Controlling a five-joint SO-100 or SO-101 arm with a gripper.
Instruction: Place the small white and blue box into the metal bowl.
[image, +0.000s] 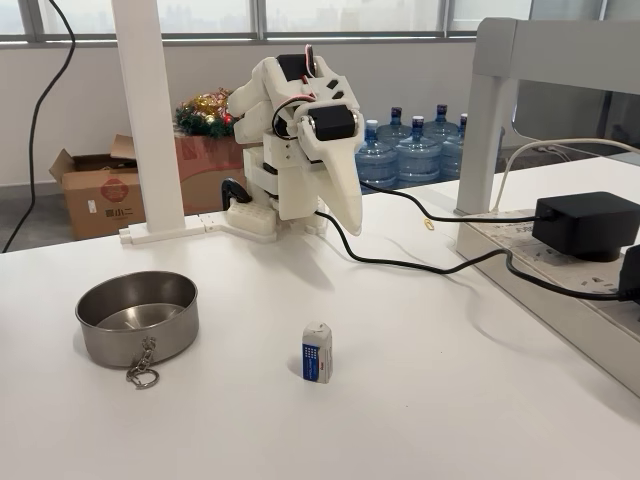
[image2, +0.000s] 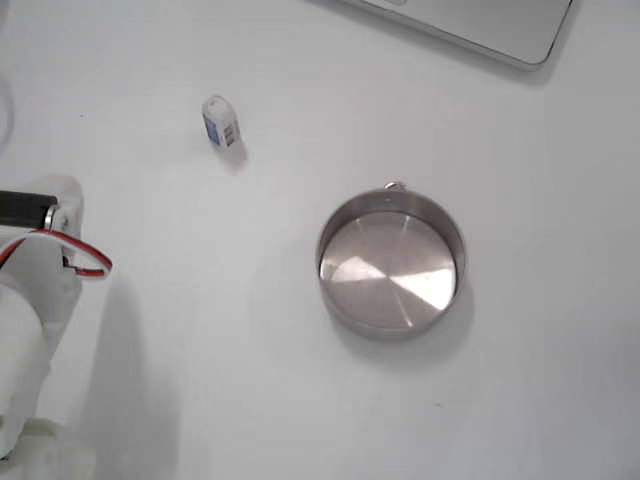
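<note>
Right, my gripper (image: 347, 205) hangs folded at my base, fingers pointing down and pressed together with nothing between them. Out ahead of it, toward the camera in a fixed view, the small white and blue box (image: 317, 352) stands upright on the white table (image: 420, 400), long axis vertical. The metal bowl (image: 137, 317) sits well apart to the box's left there, empty.
</note>
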